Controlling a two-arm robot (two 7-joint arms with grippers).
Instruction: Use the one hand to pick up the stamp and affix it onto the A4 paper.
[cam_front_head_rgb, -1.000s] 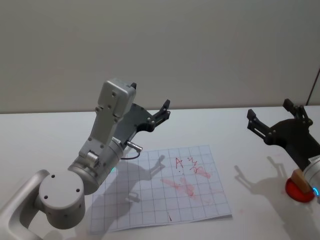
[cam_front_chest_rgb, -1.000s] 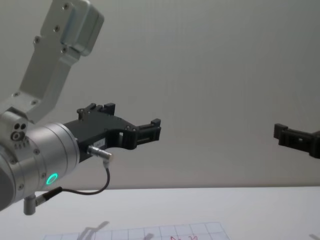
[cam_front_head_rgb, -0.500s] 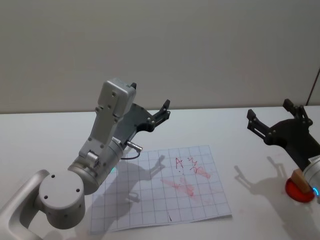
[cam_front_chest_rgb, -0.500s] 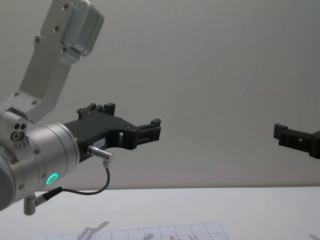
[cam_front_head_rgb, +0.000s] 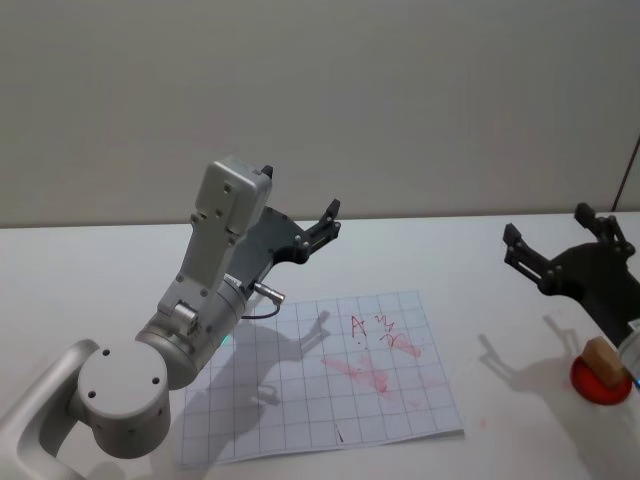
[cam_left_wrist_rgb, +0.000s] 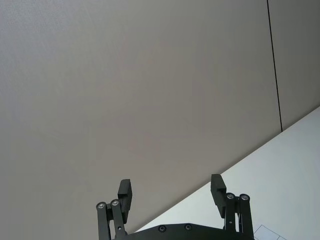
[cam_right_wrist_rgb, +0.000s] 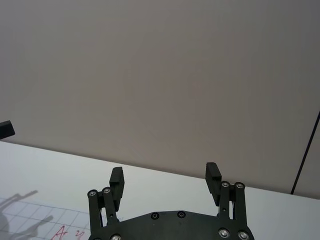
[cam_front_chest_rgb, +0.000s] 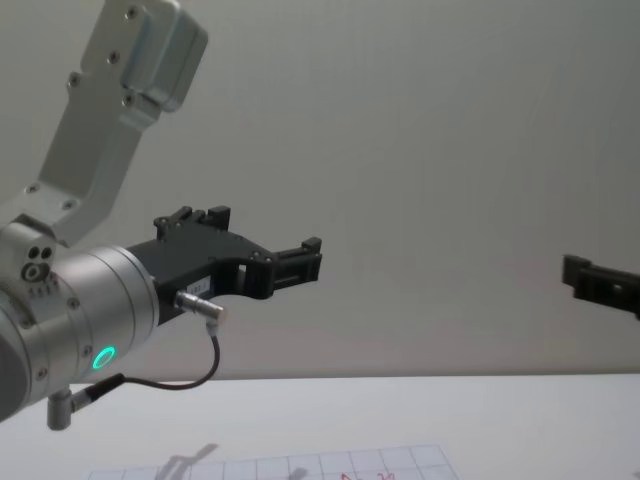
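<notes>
The stamp (cam_front_head_rgb: 602, 357), a tan block standing on a round red pad, sits on the table at the far right. Just behind and above it my right gripper (cam_front_head_rgb: 547, 226) hangs open and empty, its two black fingers spread wide in the right wrist view (cam_right_wrist_rgb: 164, 174). The A4 paper (cam_front_head_rgb: 300, 395), white with a pale-blue grid and red marks near its right half, lies flat at the centre. My left gripper (cam_front_head_rgb: 327, 222) is raised above the paper's far left corner, open and holding nothing, as the left wrist view (cam_left_wrist_rgb: 171, 186) confirms.
The bulky left arm (cam_front_head_rgb: 200, 310) overhangs the paper's left side. Bare white table (cam_front_head_rgb: 470, 240) surrounds the sheet, with a plain wall behind. In the chest view the left gripper (cam_front_chest_rgb: 305, 256) and right gripper (cam_front_chest_rgb: 590, 278) both float high above the table.
My right gripper has shifted a little to the right, uncovering more of the stamp. The left arm, paper and stamp have not moved.
</notes>
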